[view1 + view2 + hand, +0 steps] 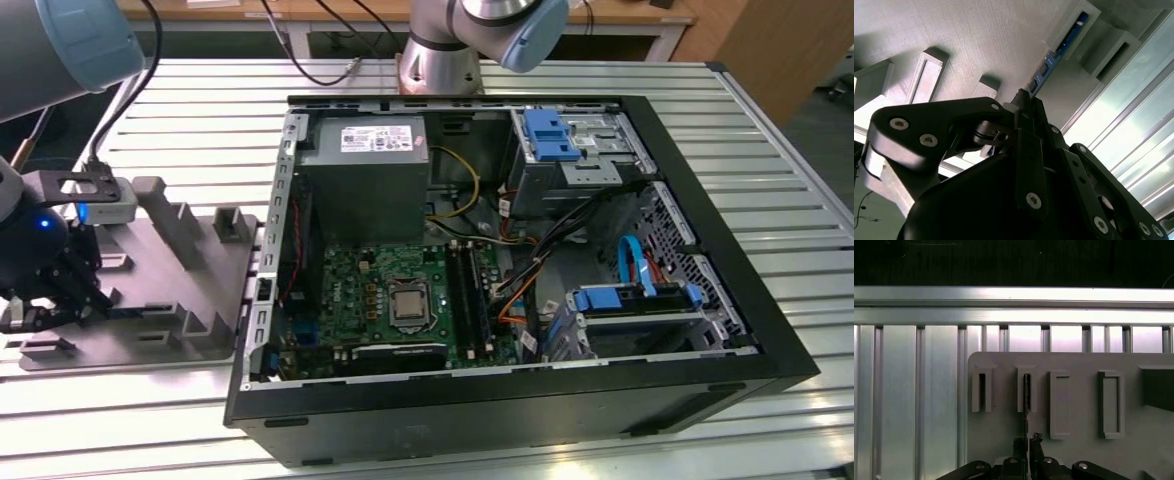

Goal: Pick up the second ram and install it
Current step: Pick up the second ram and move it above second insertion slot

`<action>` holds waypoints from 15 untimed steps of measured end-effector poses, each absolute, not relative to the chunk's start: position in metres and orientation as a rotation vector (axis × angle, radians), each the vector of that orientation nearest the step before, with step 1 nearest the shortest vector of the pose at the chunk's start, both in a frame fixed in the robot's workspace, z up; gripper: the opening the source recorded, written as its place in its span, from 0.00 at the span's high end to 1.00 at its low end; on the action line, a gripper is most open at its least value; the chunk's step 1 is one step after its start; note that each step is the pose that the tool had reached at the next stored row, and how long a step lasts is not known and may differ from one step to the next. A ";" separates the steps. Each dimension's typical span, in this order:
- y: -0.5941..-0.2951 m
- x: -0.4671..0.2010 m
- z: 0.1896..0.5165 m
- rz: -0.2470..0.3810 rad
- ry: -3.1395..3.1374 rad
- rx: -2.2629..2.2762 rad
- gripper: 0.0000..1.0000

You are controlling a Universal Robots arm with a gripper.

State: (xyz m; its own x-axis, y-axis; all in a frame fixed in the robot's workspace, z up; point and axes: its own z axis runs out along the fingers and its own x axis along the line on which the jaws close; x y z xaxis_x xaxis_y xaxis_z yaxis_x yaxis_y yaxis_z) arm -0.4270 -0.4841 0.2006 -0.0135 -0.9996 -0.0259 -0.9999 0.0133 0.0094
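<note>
- Gripping the second ram (1048, 66): the gripper (1024, 100) has its black fingers (1030, 114) pinched together on the stick's near end, as seen in the second wrist view.
- The stick is a thin strip with a blue-tinted edge. It sits on edge in a narrow raised slot of the grey parts tray (979, 40), and its far end is inside the slot walls.
- In the first wrist view the second ram (1026, 395) shows edge-on as a thin dark line down the middle of one narrow slot. The gripper (1027, 441) straddles it at the near end, one finger on each side.
- On that tray (1079, 362) a matching narrow slot lies just beside the occupied one, and two wider rectangular pockets lie on the other side.
- The tray lies flat on the slatted aluminium table (904, 390).
- In the exterior view the gripper (47, 300) is low over the tray (160, 250), at the exterior view's left. A blue light glows on the wrist above it.
- The open computer case (534, 400) lies on its side just beside the tray, towards the exterior view's right.
- Inside the case are the green motherboard (360, 290) and the grey power supply (363, 180), both well apart from the gripper.
- The arm's base (441, 60) stands on the table (200, 120) behind the case.
</note>
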 end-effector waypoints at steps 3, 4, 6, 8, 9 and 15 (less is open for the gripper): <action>-0.484 -0.427 0.201 0.039 2.228 -2.198 0.81; -0.484 -0.427 0.200 0.039 2.228 -2.197 0.81; -0.484 -0.426 0.201 0.039 2.228 -2.197 0.81; -0.484 -0.425 0.200 0.039 2.228 -2.198 0.81; -0.484 -0.425 0.201 0.040 2.228 -2.198 0.81; -0.484 -0.425 0.201 0.039 2.228 -2.198 0.81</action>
